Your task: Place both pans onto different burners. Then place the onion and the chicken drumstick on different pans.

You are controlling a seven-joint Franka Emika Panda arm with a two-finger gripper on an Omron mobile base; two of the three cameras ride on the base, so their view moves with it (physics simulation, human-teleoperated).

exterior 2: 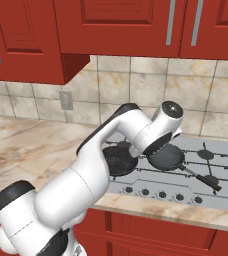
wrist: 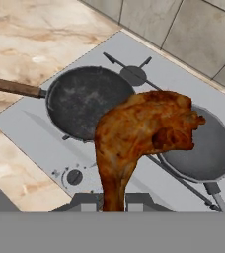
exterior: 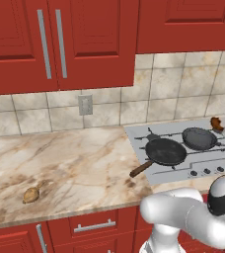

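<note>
A reddish-brown chicken drumstick [wrist: 144,131] hangs above the cooktop [wrist: 30,133], and my gripper [wrist: 113,201] is shut on its thin bone end. In the left base view the drumstick [exterior: 216,123] is in the air, up and right of the smaller dark-grey pan [exterior: 199,138]. That pan [wrist: 203,148] sits on a burner just behind the drumstick's fat end. The wider black pan [exterior: 165,150] with its brown wooden handle [wrist: 13,87] rests on a burner to its left. The tan onion [exterior: 31,194] lies far left on the marble counter, near the front edge.
A free burner [wrist: 133,75] shows behind the black pan, and two more [exterior 2: 206,154] lie on the cooktop's right side. Small black knobs [exterior: 208,171] line the front. The grey pan's handle [exterior 2: 201,177] points right. A tiled wall and red cabinets stand close behind.
</note>
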